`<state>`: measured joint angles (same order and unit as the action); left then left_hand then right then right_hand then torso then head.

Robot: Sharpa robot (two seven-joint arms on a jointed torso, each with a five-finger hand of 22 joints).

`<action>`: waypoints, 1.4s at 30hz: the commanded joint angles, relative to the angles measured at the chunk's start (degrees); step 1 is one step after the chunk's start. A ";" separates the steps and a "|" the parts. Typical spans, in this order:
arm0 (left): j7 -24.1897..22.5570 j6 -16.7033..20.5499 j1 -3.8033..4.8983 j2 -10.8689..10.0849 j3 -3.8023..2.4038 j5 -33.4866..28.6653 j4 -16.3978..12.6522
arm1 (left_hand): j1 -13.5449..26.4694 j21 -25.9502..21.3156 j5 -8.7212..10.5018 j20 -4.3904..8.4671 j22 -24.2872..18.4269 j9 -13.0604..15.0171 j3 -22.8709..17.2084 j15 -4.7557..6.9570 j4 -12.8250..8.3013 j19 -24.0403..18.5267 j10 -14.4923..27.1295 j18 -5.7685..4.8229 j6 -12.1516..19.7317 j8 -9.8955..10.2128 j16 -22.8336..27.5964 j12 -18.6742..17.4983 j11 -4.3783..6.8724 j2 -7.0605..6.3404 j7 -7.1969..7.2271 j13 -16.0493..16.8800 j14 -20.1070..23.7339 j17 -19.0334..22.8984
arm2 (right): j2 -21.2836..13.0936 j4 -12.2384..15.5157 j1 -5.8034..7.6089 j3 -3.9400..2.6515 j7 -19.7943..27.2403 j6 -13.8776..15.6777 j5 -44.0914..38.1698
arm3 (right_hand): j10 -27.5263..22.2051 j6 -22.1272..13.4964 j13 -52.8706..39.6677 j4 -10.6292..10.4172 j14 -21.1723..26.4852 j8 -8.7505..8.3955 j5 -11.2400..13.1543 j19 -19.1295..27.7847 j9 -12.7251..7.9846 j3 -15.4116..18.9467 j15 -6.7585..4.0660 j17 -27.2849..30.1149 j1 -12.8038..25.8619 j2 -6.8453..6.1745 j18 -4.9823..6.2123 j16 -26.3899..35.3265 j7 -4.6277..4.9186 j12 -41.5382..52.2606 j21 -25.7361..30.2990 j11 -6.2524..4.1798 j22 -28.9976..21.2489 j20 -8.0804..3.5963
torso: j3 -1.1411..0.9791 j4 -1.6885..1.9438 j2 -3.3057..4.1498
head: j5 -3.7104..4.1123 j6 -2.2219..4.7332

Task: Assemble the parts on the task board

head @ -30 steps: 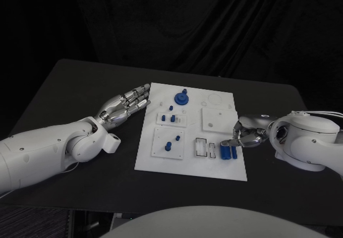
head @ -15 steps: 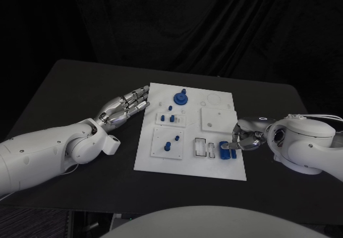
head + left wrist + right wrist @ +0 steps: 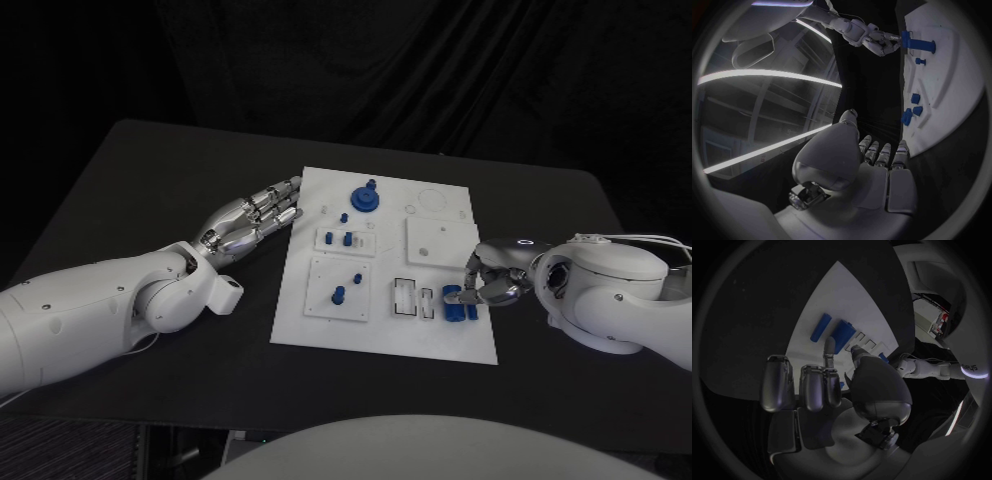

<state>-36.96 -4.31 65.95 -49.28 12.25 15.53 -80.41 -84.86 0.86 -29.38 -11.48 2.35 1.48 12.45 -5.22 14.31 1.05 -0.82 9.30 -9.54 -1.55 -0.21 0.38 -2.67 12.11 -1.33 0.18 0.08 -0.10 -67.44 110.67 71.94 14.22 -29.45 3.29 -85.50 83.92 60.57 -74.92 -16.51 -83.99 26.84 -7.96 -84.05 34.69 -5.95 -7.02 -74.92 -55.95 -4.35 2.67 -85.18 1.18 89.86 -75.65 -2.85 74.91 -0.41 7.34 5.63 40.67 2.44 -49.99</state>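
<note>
Silver fingers of the right hand (image 3: 495,282) curl over the blue parts (image 3: 462,303) at the task board's (image 3: 389,335) near right corner, touching them; whether anything is actually pinched, I cannot tell. A sideways nudge could roll a piece off the board's edge just beside. Left hand (image 3: 254,220) hovers open and empty, fingers apart, beside the board.
</note>
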 commanded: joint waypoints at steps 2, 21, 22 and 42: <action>-0.38 -0.85 -0.20 0.07 -0.04 -0.01 -0.03 | 0.00 -0.12 -0.23 0.00 -0.05 0.07 -0.43 -0.09 -0.02 -0.09 0.15 0.89 -0.54 -0.19 0.21 -0.19 -0.42 0.68 -0.09 0.01 -0.08 0.10 | 0.29 -0.37 -0.21 -0.01 -0.82 0.04 -0.51 | 6.08 0.47 -15.08 -0.05 -4.07 -0.40 -0.32 -0.50 -0.04 -0.39 0.30 -5.75 -0.73 0.12 0.55 0.30 -0.12 0.14 0.46 0.28 10.81 0.23 | 0.00 0.04 -0.02 | -0.10 -0.01; -0.20 -0.57 -0.39 -0.15 -0.04 -0.01 -0.17 | -0.03 -0.11 -0.15 -0.33 -0.04 0.07 -0.39 -0.63 -0.14 -0.06 0.03 0.77 -0.62 -0.21 0.21 -0.16 -0.70 0.49 -0.05 0.04 -0.08 0.10 | 2.15 -2.05 -1.38 -0.01 -1.19 -1.84 -0.51 | 6.08 0.19 -15.08 -0.22 -4.02 -1.85 0.94 -0.32 -0.32 0.11 0.45 -5.42 -0.76 0.07 0.65 0.55 0.11 0.14 1.03 0.41 10.65 0.33 | -0.02 0.04 0.00 | -0.07 -0.01; -0.17 -0.61 -0.39 -0.15 -0.04 -0.01 -0.17 | -0.03 -0.11 -0.15 -0.33 -0.04 0.07 -0.39 -0.63 -0.14 -0.06 0.03 0.77 -0.62 -0.21 0.21 -0.16 -0.70 0.49 -0.05 0.04 -0.08 0.10 | 2.27 -2.17 -1.43 -0.01 -1.11 -1.77 -0.51 | 6.08 0.16 -15.08 -0.23 -4.02 -1.97 0.99 -0.30 -0.36 0.15 0.47 -5.41 -0.72 0.07 0.66 0.56 0.14 0.14 1.09 0.43 10.64 0.34 | -0.04 0.03 0.00 | -0.10 -0.01; 0.64 -1.69 -0.47 -0.17 -0.04 -0.01 -0.14 | -0.01 -0.09 -0.15 -0.54 -0.03 0.09 -0.37 -0.81 -0.23 -0.04 -0.12 0.72 -0.79 -0.23 0.21 -0.12 -1.19 0.37 -0.27 0.08 -0.08 0.10 | 4.77 -4.79 -2.16 -0.02 0.17 -2.09 -0.51 | 6.08 -1.14 -15.08 0.17 -4.09 -7.80 -4.20 -0.28 -3.27 0.03 1.76 -5.52 -4.88 0.59 0.71 0.59 1.42 0.14 1.60 1.42 10.56 1.50 | -0.02 0.03 -0.02 | -0.13 -0.01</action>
<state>-36.03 -4.77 65.60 -49.48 12.25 15.52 -80.45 -84.86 0.86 -29.38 -11.48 2.36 1.48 12.29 -5.64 14.14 1.05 -0.96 9.30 -9.87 -1.55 -0.21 0.38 -3.33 12.11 -1.67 0.18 0.08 -0.08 -62.75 106.13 70.04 14.14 -29.21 2.06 -85.65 84.13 59.51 -74.91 -16.57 -84.07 19.33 -11.72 -83.86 31.64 -5.87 -5.70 -74.91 -60.20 -3.89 2.68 -84.90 2.24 89.85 -74.32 -1.83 74.94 0.64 7.31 5.66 40.66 2.33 -49.99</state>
